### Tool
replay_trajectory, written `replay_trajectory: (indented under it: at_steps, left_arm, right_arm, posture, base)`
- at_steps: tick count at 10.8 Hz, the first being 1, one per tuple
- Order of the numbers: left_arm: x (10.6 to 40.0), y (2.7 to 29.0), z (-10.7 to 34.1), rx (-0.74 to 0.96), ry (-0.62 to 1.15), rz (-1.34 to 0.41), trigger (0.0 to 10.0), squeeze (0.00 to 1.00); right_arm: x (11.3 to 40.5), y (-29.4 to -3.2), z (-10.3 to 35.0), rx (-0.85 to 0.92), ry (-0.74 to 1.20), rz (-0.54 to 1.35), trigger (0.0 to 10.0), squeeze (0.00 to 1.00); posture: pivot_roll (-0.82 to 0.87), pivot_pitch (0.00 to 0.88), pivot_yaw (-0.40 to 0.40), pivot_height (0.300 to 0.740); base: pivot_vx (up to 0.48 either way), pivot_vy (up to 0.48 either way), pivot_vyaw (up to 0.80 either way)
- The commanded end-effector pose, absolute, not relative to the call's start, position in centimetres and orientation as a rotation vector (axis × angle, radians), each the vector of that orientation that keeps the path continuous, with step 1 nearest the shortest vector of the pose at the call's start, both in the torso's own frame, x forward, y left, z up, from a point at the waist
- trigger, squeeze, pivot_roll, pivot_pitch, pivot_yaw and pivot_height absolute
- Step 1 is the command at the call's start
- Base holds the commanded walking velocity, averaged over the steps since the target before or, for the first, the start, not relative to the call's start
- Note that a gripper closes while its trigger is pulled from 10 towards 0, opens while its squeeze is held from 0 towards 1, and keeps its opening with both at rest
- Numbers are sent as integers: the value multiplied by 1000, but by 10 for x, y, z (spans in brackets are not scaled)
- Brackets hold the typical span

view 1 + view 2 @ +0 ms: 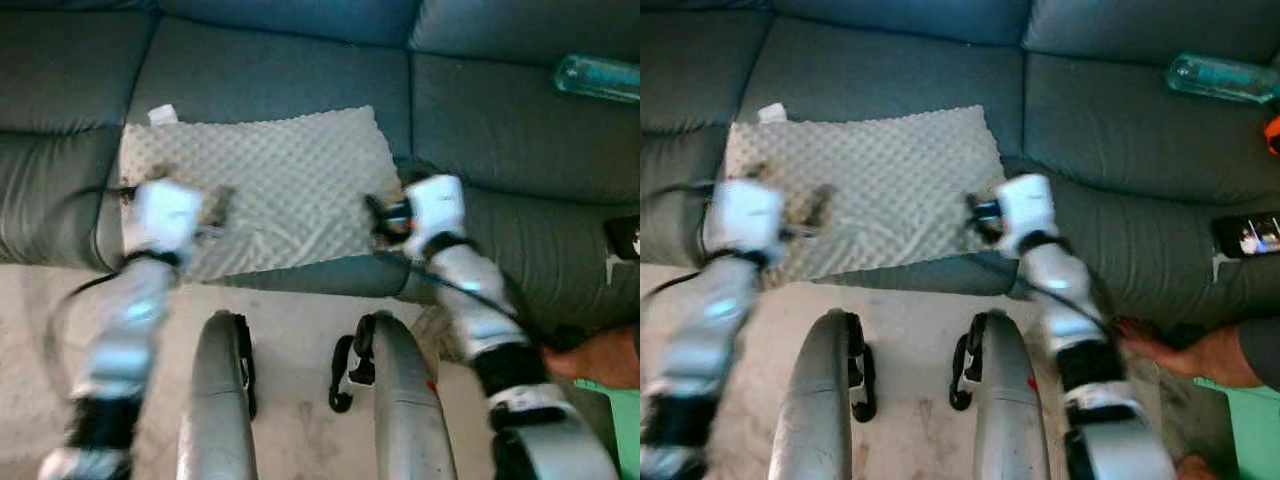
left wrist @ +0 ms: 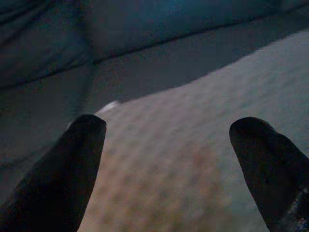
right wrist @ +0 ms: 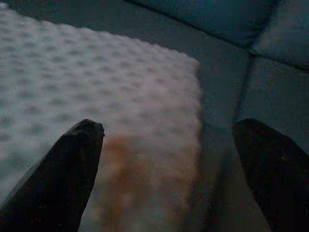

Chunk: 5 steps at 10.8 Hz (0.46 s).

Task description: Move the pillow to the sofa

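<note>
A pale grey pillow [image 1: 270, 185] with a dotted texture lies flat on the seat of the dark grey sofa [image 1: 280, 70], a white tag at its far left corner. My left gripper [image 1: 215, 210] hovers over the pillow's left front part, blurred. My right gripper [image 1: 378, 215] is at the pillow's right front edge. In the left wrist view the fingertips [image 2: 82, 145] stand wide apart above the pillow [image 2: 193, 159] with nothing between them. The right wrist view shows the fingertips [image 3: 79, 150] spread open over the pillow's right edge [image 3: 120, 121].
A clear plastic bottle [image 1: 598, 78] lies on the sofa's right seat. A phone [image 1: 1250, 235] rests on the right seat's front. A person's hand [image 1: 1200, 352] is low on the right. My two legs [image 1: 300, 400] stand on the light floor before the sofa.
</note>
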<state>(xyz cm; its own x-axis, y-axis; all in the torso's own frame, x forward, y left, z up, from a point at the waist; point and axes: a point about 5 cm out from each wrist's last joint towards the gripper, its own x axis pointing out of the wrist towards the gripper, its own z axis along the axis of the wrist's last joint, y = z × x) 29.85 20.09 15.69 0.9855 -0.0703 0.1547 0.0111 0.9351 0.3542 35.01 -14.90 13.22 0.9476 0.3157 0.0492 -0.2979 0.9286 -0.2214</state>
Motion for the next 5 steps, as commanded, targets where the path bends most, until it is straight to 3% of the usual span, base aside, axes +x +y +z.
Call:
replay_trajectory:
  at_steps: [1,3,5]
  left_arm:
    - [288,216,154,403,-144,42,10000,0]
    - [274,240,146,465,-51,156,10000,0]
    - [264,262,127,486,132,262,10000,0]
  right_arm:
    - [347,-159,113,-188,-2,283,10000,1000]
    - [345,-161,100,-134,56,244,10000,1000]
    - [332,-143,99,-110,-7,248,10000,1000]
  posture:
    - [103,390,-22,630]
    - [121,404,-15,630]
    - [105,412,-14,630]
  base:
    - [0,0,0]
    - [0,0,0]
    - [0,0,0]
